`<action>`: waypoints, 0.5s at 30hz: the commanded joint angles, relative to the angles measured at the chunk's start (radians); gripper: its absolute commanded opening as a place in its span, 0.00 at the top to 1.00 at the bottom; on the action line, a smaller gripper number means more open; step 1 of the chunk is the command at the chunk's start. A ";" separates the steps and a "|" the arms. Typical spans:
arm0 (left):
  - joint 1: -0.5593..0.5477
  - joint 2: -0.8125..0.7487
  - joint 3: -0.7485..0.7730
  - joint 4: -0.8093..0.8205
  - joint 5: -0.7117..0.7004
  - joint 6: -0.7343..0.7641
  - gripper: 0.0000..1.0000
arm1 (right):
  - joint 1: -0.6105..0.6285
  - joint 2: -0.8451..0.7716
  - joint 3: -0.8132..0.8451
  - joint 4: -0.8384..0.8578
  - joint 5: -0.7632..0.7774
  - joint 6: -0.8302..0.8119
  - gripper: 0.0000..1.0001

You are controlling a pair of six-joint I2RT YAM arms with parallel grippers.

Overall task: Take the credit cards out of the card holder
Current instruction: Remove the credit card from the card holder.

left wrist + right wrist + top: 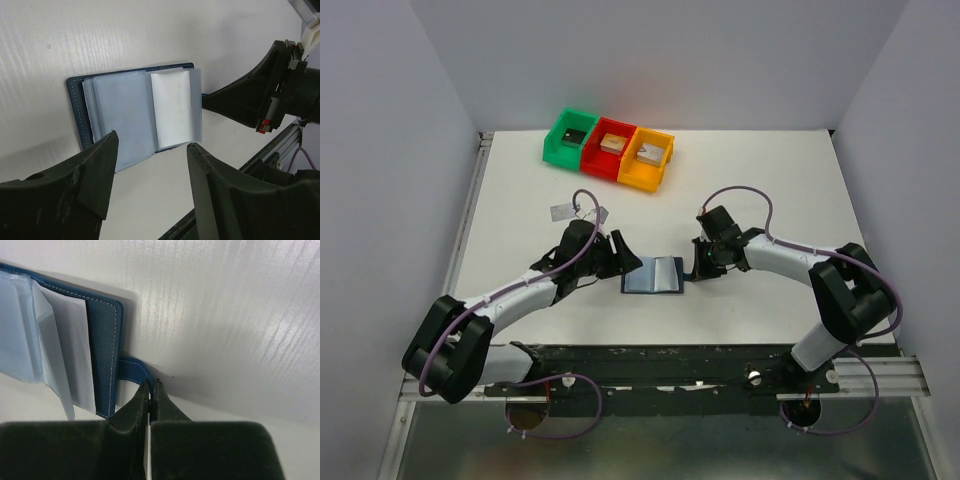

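Whether the cloudy plastic sleeves (125, 115) of the open navy-blue booklet card holder (653, 275) hold cards cannot be told, and it lies mid-table with white tabletop (770, 180) round every edge, the right gripper (151, 382) pinched tight on its blue strap tab (132, 367) at 3 o'clock and the left gripper (152, 142) spread wide and empty at 9 o'clock.

Far back on the white tabletop (770, 180), left of centre: three open plastic bins in a touching row, slanting slightly toward the near right. Green bin (552, 146) at the left end, with something dark (573, 138) inside, possibly a block. Red bin (600, 168) in the middle, with a tan block (612, 144). Orange bin (638, 182) at the right end, with a tan-and-grey block (652, 153). Along the near edge, a dark metal rail (720, 355).
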 commanded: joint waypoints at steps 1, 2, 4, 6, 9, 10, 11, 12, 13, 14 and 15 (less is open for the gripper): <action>-0.013 0.044 0.033 0.012 0.032 0.033 0.33 | -0.003 -0.013 -0.019 0.014 -0.012 0.008 1.00; -0.016 0.056 0.041 0.009 0.033 0.034 0.33 | -0.003 -0.012 -0.015 0.014 -0.012 0.007 1.00; -0.021 0.076 0.053 0.000 0.036 0.043 0.34 | -0.003 -0.010 -0.012 0.011 -0.014 0.005 1.00; -0.022 0.095 0.067 -0.017 0.030 0.051 0.34 | -0.003 -0.010 -0.006 0.008 -0.014 0.002 1.00; -0.024 0.119 0.075 -0.031 0.024 0.059 0.34 | -0.002 -0.010 -0.001 0.004 -0.014 -0.004 1.00; -0.022 0.125 0.075 -0.032 0.021 0.062 0.34 | -0.002 -0.010 0.001 0.005 -0.017 -0.004 1.00; -0.024 0.131 0.073 -0.037 0.020 0.060 0.34 | -0.003 -0.010 0.002 0.005 -0.017 -0.005 1.00; -0.024 0.133 0.076 -0.037 0.018 0.060 0.34 | -0.003 -0.010 0.002 0.005 -0.018 -0.007 1.00; -0.024 0.138 0.076 -0.041 0.014 0.060 0.34 | -0.003 -0.010 0.004 0.005 -0.020 -0.007 1.00; -0.024 0.139 0.075 -0.047 0.010 0.062 0.34 | -0.003 -0.012 0.002 0.005 -0.022 -0.007 1.00; -0.022 0.141 0.076 -0.051 0.006 0.063 0.34 | -0.003 -0.010 0.002 0.005 -0.023 -0.007 1.00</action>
